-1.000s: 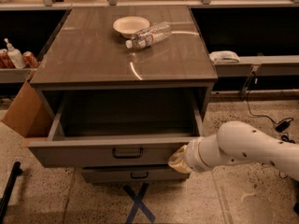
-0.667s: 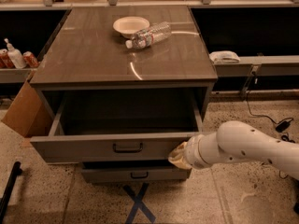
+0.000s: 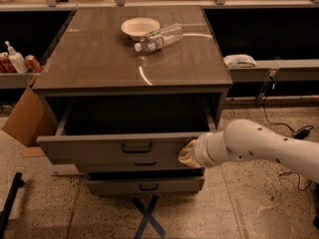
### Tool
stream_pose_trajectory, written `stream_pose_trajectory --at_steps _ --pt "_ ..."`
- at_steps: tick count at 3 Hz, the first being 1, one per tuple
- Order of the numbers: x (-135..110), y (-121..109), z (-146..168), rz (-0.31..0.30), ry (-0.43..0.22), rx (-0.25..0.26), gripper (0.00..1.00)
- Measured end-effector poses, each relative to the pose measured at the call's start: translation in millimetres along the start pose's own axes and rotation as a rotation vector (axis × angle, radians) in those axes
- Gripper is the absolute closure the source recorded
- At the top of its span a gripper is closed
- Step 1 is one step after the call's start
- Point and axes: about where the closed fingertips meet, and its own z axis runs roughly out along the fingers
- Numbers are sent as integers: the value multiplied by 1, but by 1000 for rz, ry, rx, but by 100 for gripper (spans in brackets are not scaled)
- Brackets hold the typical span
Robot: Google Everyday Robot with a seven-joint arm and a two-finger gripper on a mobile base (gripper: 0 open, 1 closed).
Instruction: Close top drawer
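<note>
The top drawer (image 3: 99,148) of the grey-brown cabinet stands pulled out, its deep box open and dark inside. Its flat front has a small black bar handle (image 3: 137,147) at the centre. My gripper (image 3: 185,155) comes in from the right on a white arm (image 3: 259,146) and presses against the right part of the drawer front. Two shorter drawer fronts (image 3: 144,184) show below it.
A white bowl (image 3: 139,28) and a lying clear plastic bottle (image 3: 159,37) rest on the cabinet top (image 3: 99,59). A cardboard box (image 3: 22,121) leans at the cabinet's left. Cans and a bottle (image 3: 15,61) sit on a left shelf. Blue tape cross (image 3: 148,217) marks the floor.
The top drawer has slid further into the cabinet, with my gripper following its front panel inward.
</note>
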Motion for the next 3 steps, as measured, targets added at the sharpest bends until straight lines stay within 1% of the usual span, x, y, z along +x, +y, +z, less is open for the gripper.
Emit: stream_pose_trajectory --at_steps 1,3 --pt "-1 -16 6 -22 13 10 100" --pt "4 -42 22 -34 66 -7 100"
